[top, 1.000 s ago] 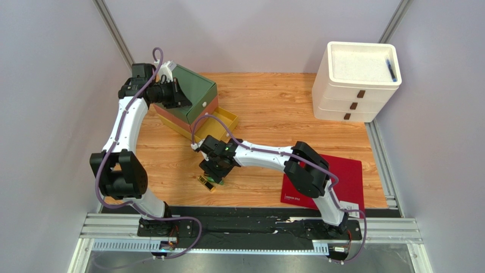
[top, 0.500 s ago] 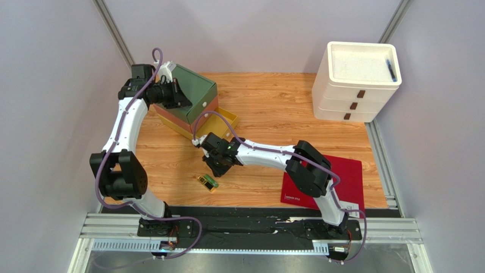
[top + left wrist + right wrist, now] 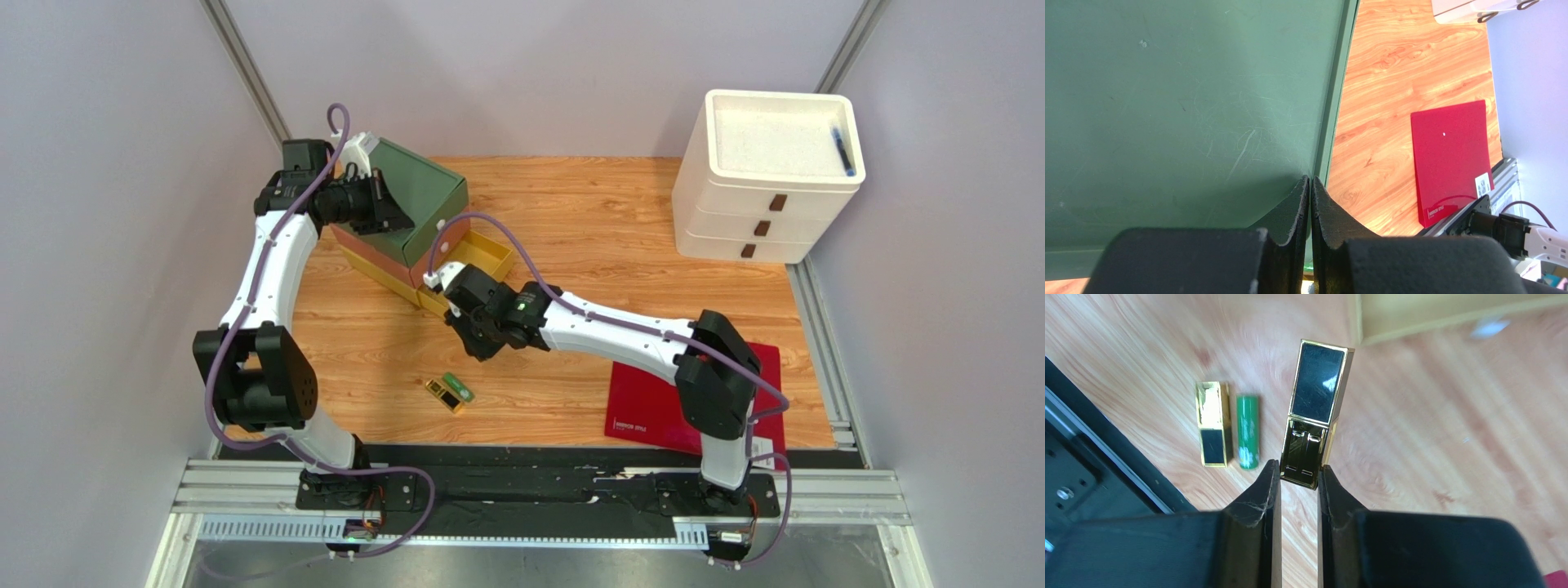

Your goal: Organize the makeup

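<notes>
My right gripper [image 3: 1298, 474] is shut on a gold lipstick tube [image 3: 1315, 416] and holds it above the wood table, just short of the open yellow drawer [image 3: 1444, 312]. In the top view this gripper [image 3: 472, 337] hangs in front of that drawer [image 3: 488, 255]. Another gold lipstick tube [image 3: 1212, 425] and a green tube [image 3: 1248, 432] lie side by side on the table, seen small in the top view [image 3: 448, 392]. My left gripper [image 3: 1310, 180] is shut and rests against the green top of the drawer box [image 3: 1186, 110]. The compacts and lip-gloss tubes are out of view.
The green, orange and yellow drawer box [image 3: 423, 190] stands at the back left. A white drawer unit [image 3: 767, 172] stands at the back right. A flat red sheet [image 3: 767, 380] lies at the front right, partly under my right arm.
My right gripper has risen from beside the two tubes on the table with a gold lipstick tube and moved back toward the yellow drawer. The left arm has not moved.
</notes>
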Controlling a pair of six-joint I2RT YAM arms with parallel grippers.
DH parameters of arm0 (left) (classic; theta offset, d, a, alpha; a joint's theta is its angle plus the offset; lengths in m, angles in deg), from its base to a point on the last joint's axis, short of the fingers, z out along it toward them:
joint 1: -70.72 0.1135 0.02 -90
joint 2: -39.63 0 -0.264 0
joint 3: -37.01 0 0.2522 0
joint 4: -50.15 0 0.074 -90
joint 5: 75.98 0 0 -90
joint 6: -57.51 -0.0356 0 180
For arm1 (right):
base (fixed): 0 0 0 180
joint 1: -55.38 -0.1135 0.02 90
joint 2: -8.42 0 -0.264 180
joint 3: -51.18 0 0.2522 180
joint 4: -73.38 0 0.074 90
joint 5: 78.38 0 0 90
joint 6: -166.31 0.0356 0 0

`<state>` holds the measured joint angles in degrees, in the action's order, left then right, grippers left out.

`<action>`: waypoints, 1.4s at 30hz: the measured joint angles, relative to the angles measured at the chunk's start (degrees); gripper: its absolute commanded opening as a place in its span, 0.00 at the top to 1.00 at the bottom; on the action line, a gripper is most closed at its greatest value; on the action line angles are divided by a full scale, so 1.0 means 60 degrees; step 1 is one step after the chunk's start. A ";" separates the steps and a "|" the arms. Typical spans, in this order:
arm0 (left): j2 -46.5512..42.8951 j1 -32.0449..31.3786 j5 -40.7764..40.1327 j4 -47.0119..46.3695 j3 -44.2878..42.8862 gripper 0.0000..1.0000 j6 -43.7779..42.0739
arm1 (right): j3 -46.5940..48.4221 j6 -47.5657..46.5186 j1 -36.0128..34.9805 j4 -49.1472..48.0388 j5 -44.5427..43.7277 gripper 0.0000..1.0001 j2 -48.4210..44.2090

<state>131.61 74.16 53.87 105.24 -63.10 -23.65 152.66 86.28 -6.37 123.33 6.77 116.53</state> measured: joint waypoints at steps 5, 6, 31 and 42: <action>0.0004 0.0000 0.0004 0.0004 -0.0007 0.90 -0.0004 | 0.1297 -0.0040 0.0277 -0.0004 -0.0404 0.90 -0.0087; 0.0011 0.0000 0.0004 0.0011 -0.0015 0.90 -0.0004 | 0.1552 -0.0036 0.0364 -0.0011 -0.0448 0.91 -0.0033; 0.0277 -0.0015 -0.0488 0.0834 -0.0718 0.89 0.0725 | 0.1585 0.0047 0.3402 0.0670 0.1264 0.37 0.0455; -0.0787 -0.0015 -0.1005 0.1428 -0.0765 0.86 0.1107 | -0.1016 0.0590 0.3024 0.0357 0.3370 0.37 -0.2033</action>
<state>126.89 74.07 47.84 113.80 -67.69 -17.01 146.56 89.83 11.77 125.47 26.99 104.34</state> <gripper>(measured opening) 0.132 0.626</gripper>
